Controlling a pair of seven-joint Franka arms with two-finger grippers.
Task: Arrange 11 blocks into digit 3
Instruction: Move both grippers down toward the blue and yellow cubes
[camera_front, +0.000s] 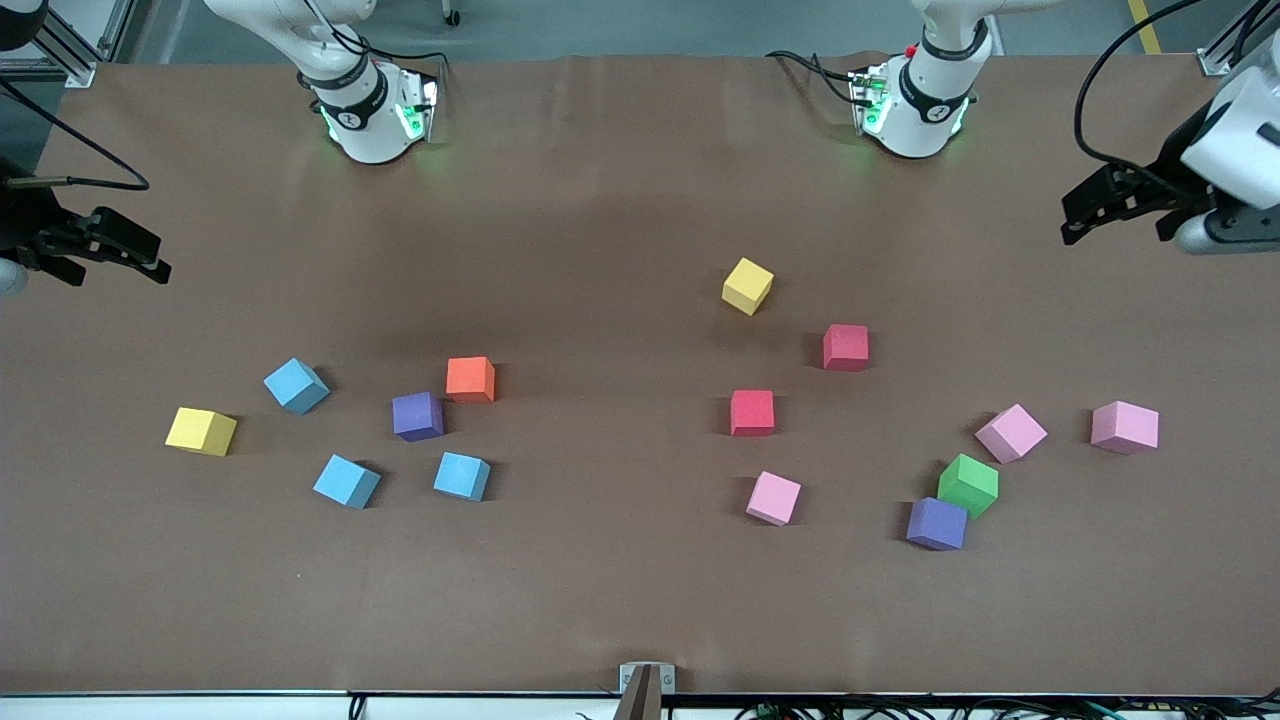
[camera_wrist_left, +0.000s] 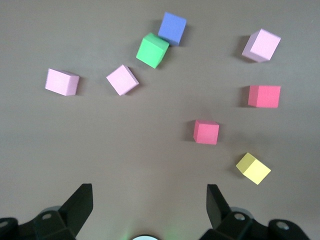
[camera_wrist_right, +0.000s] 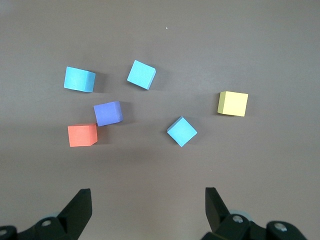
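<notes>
The blocks lie scattered in two loose groups. Toward the right arm's end lie three blue blocks (camera_front: 296, 385) (camera_wrist_right: 181, 131), a purple block (camera_front: 418, 416), an orange block (camera_front: 471, 379) and a yellow block (camera_front: 201, 431). Toward the left arm's end lie two red blocks (camera_front: 752, 412) (camera_wrist_left: 206, 132), three pink blocks (camera_front: 773, 498), another yellow block (camera_front: 748, 286), and a green block (camera_front: 968, 485) touching a purple one (camera_front: 937, 523). The digit 3 is not in view. My left gripper (camera_front: 1068, 222) (camera_wrist_left: 150, 192) hangs open and empty over its table end. My right gripper (camera_front: 160, 258) (camera_wrist_right: 148, 195) hangs open and empty over the other end.
Both arm bases (camera_front: 375, 110) stand along the table edge farthest from the front camera. A small metal bracket (camera_front: 646, 682) sits at the middle of the nearest edge. A bare brown strip of table (camera_front: 620, 420) separates the two groups.
</notes>
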